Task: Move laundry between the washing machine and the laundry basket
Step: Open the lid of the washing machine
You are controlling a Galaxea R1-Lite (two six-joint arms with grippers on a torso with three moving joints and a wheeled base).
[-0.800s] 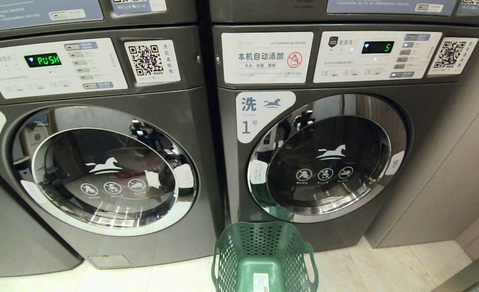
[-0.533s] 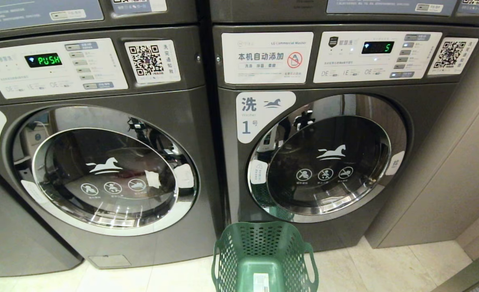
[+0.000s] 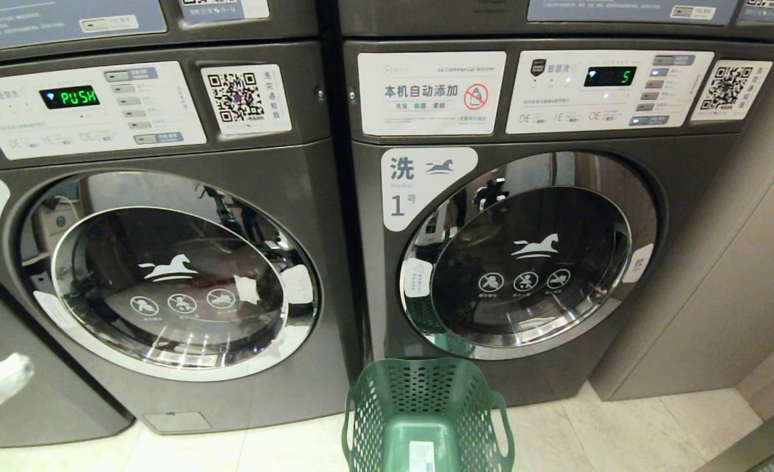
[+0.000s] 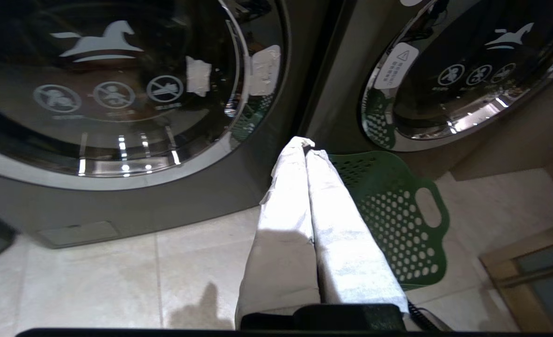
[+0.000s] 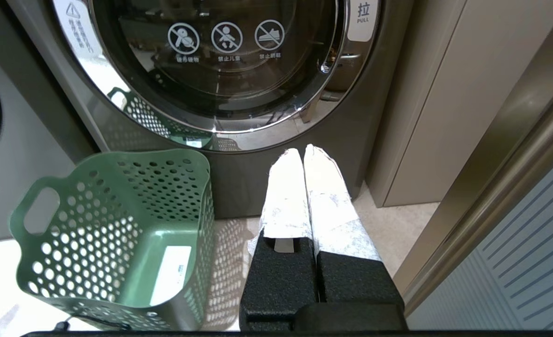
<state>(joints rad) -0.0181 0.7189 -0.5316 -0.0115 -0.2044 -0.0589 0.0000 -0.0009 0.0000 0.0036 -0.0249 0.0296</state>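
You saw a pale tiled floor [image 3: 609, 432]; the green laundry basket [image 3: 426, 419] stood on it, just before the right washing machine [image 3: 544, 216], which also rested there.

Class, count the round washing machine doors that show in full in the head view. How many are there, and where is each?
2. The left door is under the display reading PUSH; the right door is behind the green basket. More may lie beyond the left edge.

Two full washing machines [image 3: 164, 262] [image 3: 524, 249], one green laundry basket [image 3: 426, 419], two QR stickers [image 3: 246, 98] [image 3: 731, 90]
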